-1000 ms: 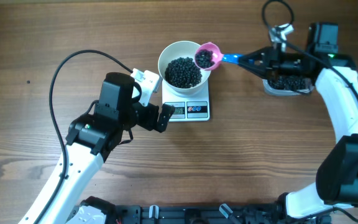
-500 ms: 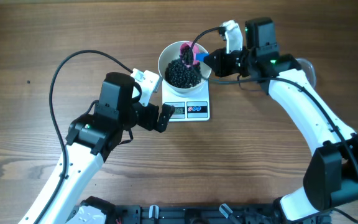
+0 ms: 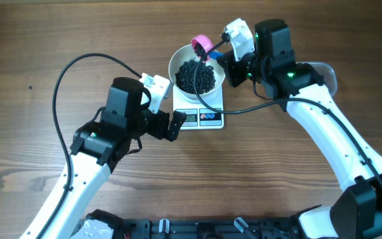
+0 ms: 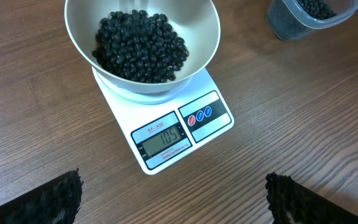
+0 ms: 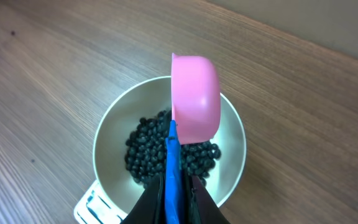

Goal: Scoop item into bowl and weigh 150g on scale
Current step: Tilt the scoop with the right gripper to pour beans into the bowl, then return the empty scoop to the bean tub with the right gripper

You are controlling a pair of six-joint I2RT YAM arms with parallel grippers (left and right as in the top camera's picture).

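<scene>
Right tool was clamped tight on the blue handle of the pink scoop. Handle ran straight out along the tool's line, cup at the far end. The cup was rolled over above the bowl with its back to the wrist camera, so I couldn't see if anything was left inside.

The bowl sat on the scale, holding a good heap of the item. The display looked like 105, so I judged it short of target with more scooping needed.

The relation that mattered was the clear container with the rest of the item. It stood on the surface off to the right of the scale, on the right arm's side and apart from the bowl. From overhead the right arm mostly covered it. The right arm was nearer and already had the scoop. The likely next move was to roll the cup mouth-up, swing right and dip into the container along the handle's axis.

Left tool was wide open and empty. It hung just in front of the scale on the left side, touching nothing. It was clear of the bowl-to-container path, so probably no conflict.

Risk: the remaining amount was small, so a full scoop could overshoot.
</scene>
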